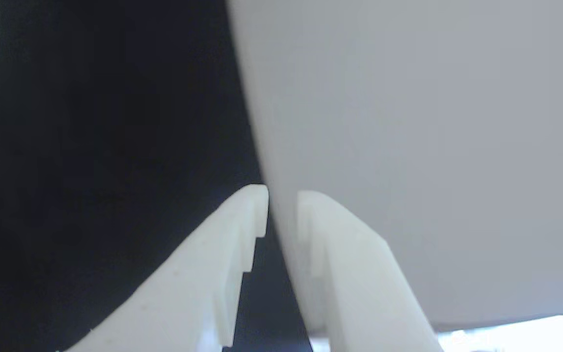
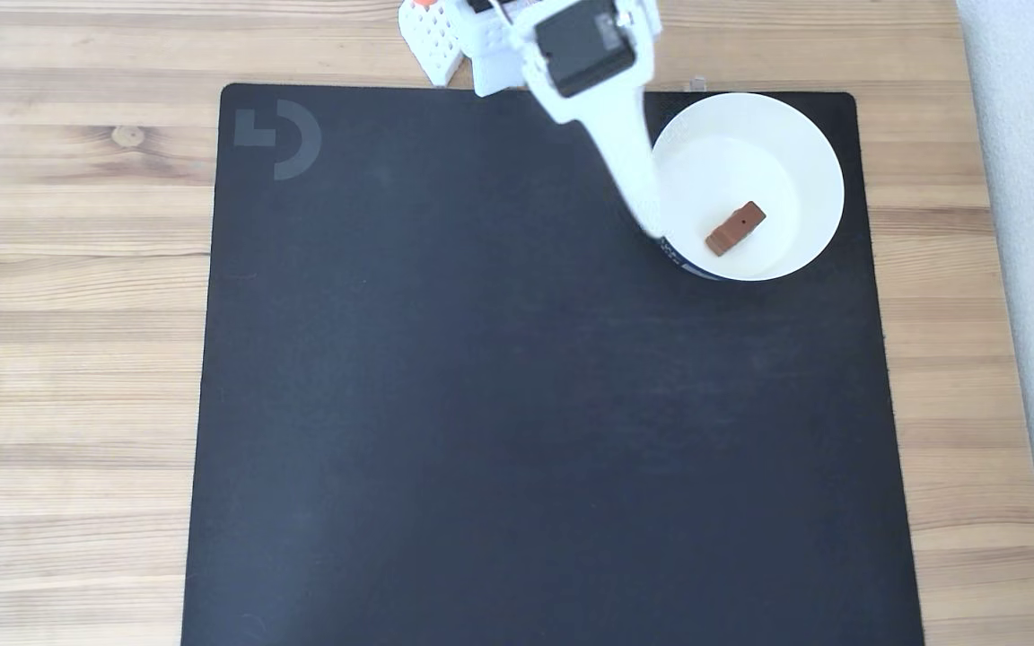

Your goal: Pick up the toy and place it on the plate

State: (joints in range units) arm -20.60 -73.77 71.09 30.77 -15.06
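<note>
One black mat (image 2: pixel 517 404) on a pale wooden table (image 2: pixel 68 359).

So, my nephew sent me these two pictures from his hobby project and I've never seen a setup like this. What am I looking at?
It is a small white robot arm on a wooden table, with a two-finger gripper at its end. The fixed view looks straight down on the table. There the arm reaches from the top edge over a black mat to the left rim of a round white plate, really more of a bowl. A small reddish-brown toy lies inside the plate, apart from the gripper. The wrist view comes from a camera riding on the arm: the two white prongs at the bottom are the gripper, nearly closed with nothing between them. The big pale surface on the right looks like the plate seen very close, and the dark area is the mat.
</note>
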